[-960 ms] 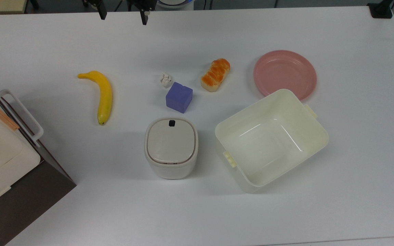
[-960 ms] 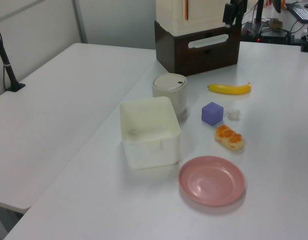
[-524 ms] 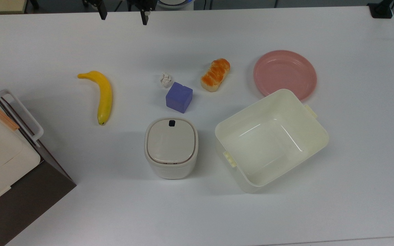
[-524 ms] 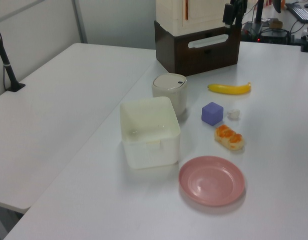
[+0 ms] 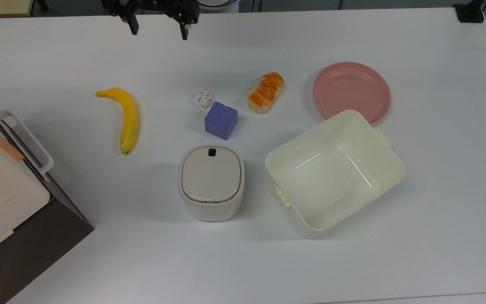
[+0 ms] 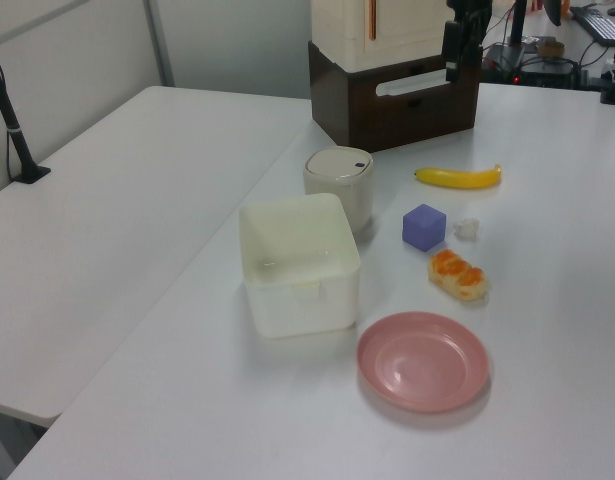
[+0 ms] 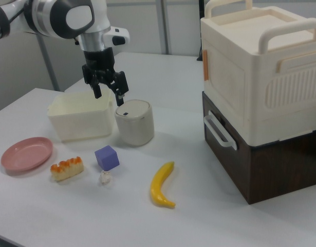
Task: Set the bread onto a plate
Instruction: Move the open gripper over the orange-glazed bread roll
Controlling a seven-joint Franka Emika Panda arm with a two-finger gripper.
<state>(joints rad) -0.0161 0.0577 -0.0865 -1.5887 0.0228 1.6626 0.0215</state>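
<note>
We see the gripper (image 5: 157, 28) above the table's (image 5: 243, 261) far edge in the top view, its 2 fingers spread wide, grasping nothing. The bread (image 5: 265, 92) lies mid-table, near the pink plate (image 5: 351, 91) toward the top view's right edge, not touching it.

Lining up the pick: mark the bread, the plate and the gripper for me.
bread (image 5: 265, 93), top view, middle of its ridged orange top
plate (image 5: 351, 90), top view, bare centre of the pink dish
gripper (image 7: 108, 93), right view, gap midway between its open fingertips
</note>
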